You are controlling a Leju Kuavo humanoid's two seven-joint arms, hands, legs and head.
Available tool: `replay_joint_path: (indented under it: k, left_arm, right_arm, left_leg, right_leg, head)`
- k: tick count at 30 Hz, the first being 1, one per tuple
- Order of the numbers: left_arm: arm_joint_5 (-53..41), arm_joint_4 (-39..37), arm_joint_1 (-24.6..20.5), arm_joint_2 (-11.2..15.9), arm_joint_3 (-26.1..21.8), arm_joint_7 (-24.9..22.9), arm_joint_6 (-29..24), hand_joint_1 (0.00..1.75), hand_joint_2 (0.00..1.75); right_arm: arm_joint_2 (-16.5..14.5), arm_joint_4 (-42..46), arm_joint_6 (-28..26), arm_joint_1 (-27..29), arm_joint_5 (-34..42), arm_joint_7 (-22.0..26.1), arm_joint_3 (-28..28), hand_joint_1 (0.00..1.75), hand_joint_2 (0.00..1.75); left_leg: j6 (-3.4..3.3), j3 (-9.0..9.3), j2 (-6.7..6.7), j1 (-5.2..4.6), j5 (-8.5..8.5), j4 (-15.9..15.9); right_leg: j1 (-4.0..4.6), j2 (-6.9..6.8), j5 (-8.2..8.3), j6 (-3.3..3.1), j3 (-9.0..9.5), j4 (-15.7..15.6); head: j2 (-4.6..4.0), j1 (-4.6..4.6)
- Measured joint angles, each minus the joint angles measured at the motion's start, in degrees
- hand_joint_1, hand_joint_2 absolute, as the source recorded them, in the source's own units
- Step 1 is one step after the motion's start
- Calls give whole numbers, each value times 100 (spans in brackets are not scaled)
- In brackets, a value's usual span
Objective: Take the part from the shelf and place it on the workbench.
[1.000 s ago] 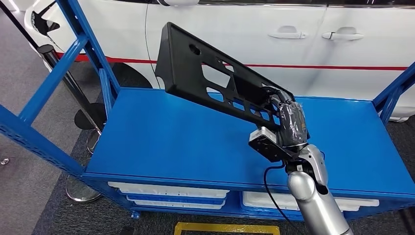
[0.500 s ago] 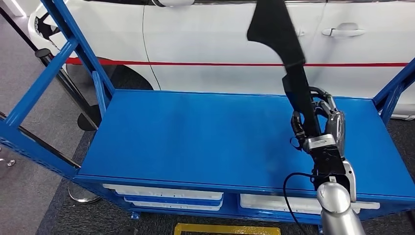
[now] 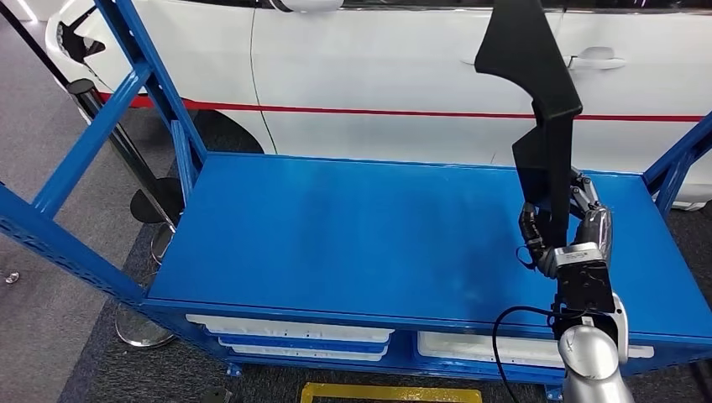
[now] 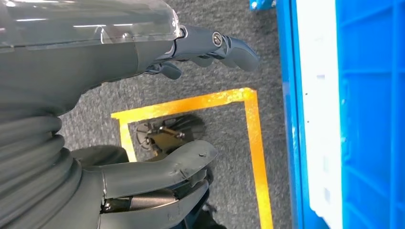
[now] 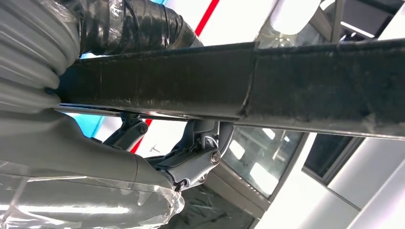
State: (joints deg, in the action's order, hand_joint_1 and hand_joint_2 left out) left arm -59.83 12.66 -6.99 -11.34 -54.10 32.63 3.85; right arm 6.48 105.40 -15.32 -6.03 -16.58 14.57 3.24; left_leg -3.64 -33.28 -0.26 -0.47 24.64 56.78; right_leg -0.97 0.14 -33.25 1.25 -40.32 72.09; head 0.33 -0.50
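Note:
A long black plastic part (image 3: 537,109) stands almost upright above the right side of the blue shelf top (image 3: 336,235), seen edge-on. My right hand (image 3: 567,227) grips its lower end, fingers wrapped around it. In the right wrist view the part (image 5: 286,86) crosses the picture as a dark bar clamped between thumb and fingers (image 5: 191,157). My left hand (image 4: 157,119) hangs low over grey floor, fingers apart, holding nothing.
Blue uprights (image 3: 143,75) frame the shelf at left and right (image 3: 680,159). White trays (image 3: 290,332) sit on the lower level. A white car (image 3: 378,67) stands close behind the shelf. A yellow floor marking (image 4: 253,143) lies in front.
The part has swung from slanting up and leftward above the shelf to standing nearly upright. My right hand has moved right and turned with it.

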Motion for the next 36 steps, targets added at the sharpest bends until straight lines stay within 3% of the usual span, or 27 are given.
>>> replay_joint_path:
  k: [1,2,5,7,11,13,15,16,17,18,20,21,24,26,28,30,31,32,33,36]
  left_arm:
    - [5,0,2,0,0,-20,-1,0,175]
    - [12,0,3,0,0,-48,-4,0,175]
    - [29,0,5,-2,-1,-134,-4,0,175]
    - [66,0,2,-3,-4,-189,1,0,175]
    - [109,0,0,-2,-10,-328,-89,0,175]
    - [108,0,-4,-2,-11,-379,-144,0,175]
    - [108,0,-1,-2,-13,-426,-182,0,175]
    - [108,0,3,-2,-13,-445,-192,0,175]
    - [108,0,6,-2,-13,-464,-200,0,175]
    - [108,0,6,-2,-13,-479,-209,0,175]
    - [107,0,-3,-1,-14,-510,-234,0,175]
    - [107,0,-9,1,-14,-523,-251,0,175]
    - [104,0,-14,3,-16,-564,-287,0,175]
    - [104,0,-10,1,-18,-594,-299,0,175]
    - [105,0,-18,-2,-21,-611,-296,0,175]
    - [107,0,-24,-4,-22,-613,-264,0,175]
    - [108,0,-22,-4,-23,-604,-244,0,175]
    - [108,0,-18,-4,-24,-584,-224,0,175]
    - [107,0,-13,-5,-25,-559,-208,0,175]
    - [102,0,-4,-7,-26,-508,-181,0,175]
  right_arm:
    - [-1,-1,6,16,-8,-2,1,175,175]
    - [-2,-1,14,27,-19,-3,1,175,175]
    - [-6,-3,31,27,-60,-7,-1,175,175]
    - [-10,-3,31,24,-85,-11,-2,175,175]
    - [-28,1,34,20,-110,-22,-2,175,175]
    - [-42,1,38,16,-115,-28,-2,175,175]
    - [-56,1,45,18,-116,-36,-2,175,175]
    - [-60,1,50,18,-116,-40,-2,175,175]
    - [-64,1,60,18,-117,-46,-2,175,175]
    - [-68,1,74,18,-120,-52,-2,175,175]
    - [-79,1,98,16,-136,-64,-2,175,175]
    - [-84,1,104,15,-150,-72,-2,175,175]
    - [-98,-2,104,15,-198,-95,-3,175,175]
    - [-107,-4,103,11,-212,-99,-4,175,175]
    - [-113,-5,101,1,-217,-101,-5,175,175]
    - [-118,-16,100,6,-221,-110,-7,175,175]
    - [-122,-25,98,14,-222,-116,-7,175,175]
    - [-127,-35,96,21,-222,-122,-7,175,175]
    - [-133,-42,94,24,-222,-125,-7,175,175]
    - [-146,-48,92,20,-222,-127,-9,175,175]
  left_leg:
    - [1,-2,-1,-1,6,9]
    - [8,-5,-3,2,15,25]
    - [81,-34,-17,6,91,157]
    - [140,-77,-26,-8,143,254]
    - [231,-130,-21,15,234,379]
    - [287,-337,-12,37,515,846]
    - [318,-674,-10,55,830,1563]
    - [318,-788,-10,59,880,1791]
    - [305,-811,-10,60,823,1820]
    - [279,-725,-11,56,665,1624]
    - [199,-371,-11,28,296,877]
    - [164,-218,-12,3,189,554]
    - [108,-89,-17,-60,144,244]
    - [65,-40,-14,-34,80,129]
    - [15,14,-6,-5,19,16]
    - [-11,15,-3,-14,16,7]
    - [-13,11,-3,-14,20,13]
    - [-9,8,-5,-12,26,23]
    - [2,5,-7,-7,37,42]
    - [85,-31,-20,0,119,188]
  right_leg:
    - [-10,-2,-20,17,-78,153]
    - [-26,-6,68,35,-54,103]
    - [-74,-8,527,69,414,-816]
    - [-68,11,593,24,561,-1127]
    - [-48,20,605,-117,555,-1137]
    - [-48,5,611,-164,560,-1147]
    - [-28,-8,608,-188,558,-1146]
    - [-16,-10,606,-191,559,-1146]
    - [-7,-11,604,-193,562,-1146]
    - [0,-10,603,-195,567,-1146]
    - [9,-8,600,-193,579,-1148]
    - [10,-6,601,-183,579,-1150]
    - [-14,-8,623,-106,571,-1185]
    - [-22,-16,587,-52,566,-1152]
    - [-14,-14,339,-25,409,-779]
    - [-17,-8,1,-8,94,-115]
    - [-25,-10,-80,6,-28,134]
    - [-37,-12,-56,20,-66,210]
    - [-53,-15,67,35,-2,86]
    - [-80,-15,510,51,494,-872]
  head:
    - [0,0]
    - [0,-1]
    - [0,1]
    - [0,-1]
    - [0,-3]
    - [0,-4]
    - [0,-3]
    - [0,-3]
    - [0,-3]
    - [0,-3]
    - [0,-2]
    - [0,-2]
    - [0,-3]
    - [0,-3]
    - [0,-1]
    - [0,0]
    - [0,1]
    - [0,0]
    - [0,1]
    - [0,-1]
